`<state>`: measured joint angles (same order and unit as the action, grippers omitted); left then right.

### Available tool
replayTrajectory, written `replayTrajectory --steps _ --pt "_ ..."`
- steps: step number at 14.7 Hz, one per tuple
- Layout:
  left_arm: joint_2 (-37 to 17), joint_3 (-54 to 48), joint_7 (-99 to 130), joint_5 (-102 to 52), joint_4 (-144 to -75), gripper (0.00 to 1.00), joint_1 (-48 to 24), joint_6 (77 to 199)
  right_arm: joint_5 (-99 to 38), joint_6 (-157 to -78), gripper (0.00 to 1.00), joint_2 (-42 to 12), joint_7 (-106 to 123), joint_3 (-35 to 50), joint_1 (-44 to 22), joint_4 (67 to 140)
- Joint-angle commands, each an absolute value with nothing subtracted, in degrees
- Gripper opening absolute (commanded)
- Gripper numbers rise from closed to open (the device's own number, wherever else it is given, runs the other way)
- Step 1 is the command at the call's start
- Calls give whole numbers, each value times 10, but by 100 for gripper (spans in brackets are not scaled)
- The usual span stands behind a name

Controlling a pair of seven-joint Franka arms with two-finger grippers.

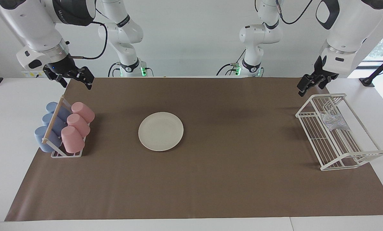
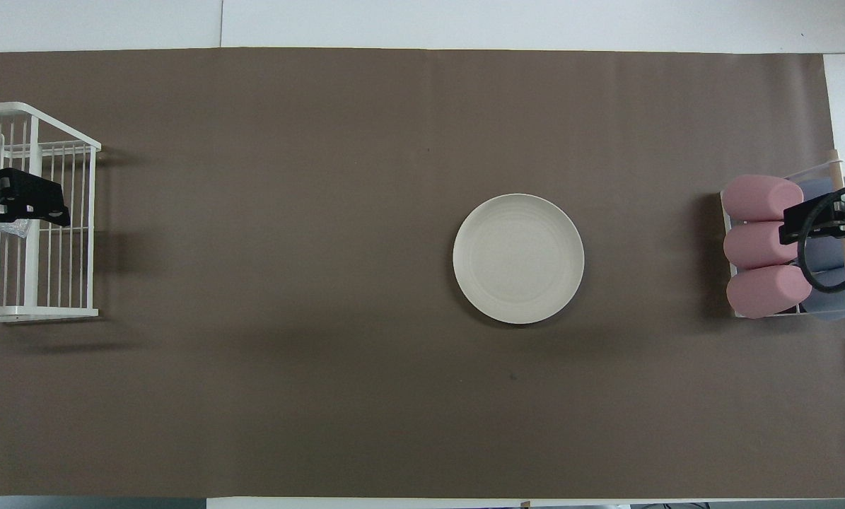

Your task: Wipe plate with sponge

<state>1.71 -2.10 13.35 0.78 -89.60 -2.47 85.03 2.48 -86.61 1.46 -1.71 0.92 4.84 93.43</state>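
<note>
A brown mat (image 1: 210,179) covers most of a white table (image 1: 5,134), with a plain white wall (image 1: 191,38) rising where the two arm bases stand. The plate (image 1: 161,131) lies flat on the mat, somewhat toward the right arm's end from the middle; it is round, cream-white and bare, with a slightly raised rim and faint rings showing from overhead. The sponge (image 1: 335,121) is a small silvery, glittery pad, crumpled-looking, lying in the white wire rack (image 1: 338,150) at the left arm's end of the table, in the part of the rack nearer the robots, well apart from the plate. At the right arm's end a holder (image 1: 58,141) carries pink cups (image 1: 77,126) and blue cups (image 1: 52,126) lying on their sides in two rows. The left gripper (image 1: 310,84) hangs in the air over the middle of the rack, clear of the sponge, its jaws spread and holding nothing. The right gripper (image 1: 72,79) hangs over the holder, jaws likewise spread and empty.
</note>
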Motion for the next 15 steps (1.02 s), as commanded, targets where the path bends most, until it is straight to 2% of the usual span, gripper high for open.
replayTrajectory --steps 1,4,7,12,15 --pt "35 -18 82 -21 -907 100 -19 823 29 -862 100 25 -23 11 52 943" --pt "54 -18 62 -34 -940 100 -4 851 29 -862 100 25 -23 11 52 943" --pt "46 -18 62 -33 -954 100 -4 869 29 -862 100 25 -24 11 52 943" --pt "23 -20 67 -29 -910 100 -4 819 29 -862 100 25 -23 11 52 943" --pt "21 -26 67 -33 -916 100 9 831 29 -862 100 25 -23 11 52 943"
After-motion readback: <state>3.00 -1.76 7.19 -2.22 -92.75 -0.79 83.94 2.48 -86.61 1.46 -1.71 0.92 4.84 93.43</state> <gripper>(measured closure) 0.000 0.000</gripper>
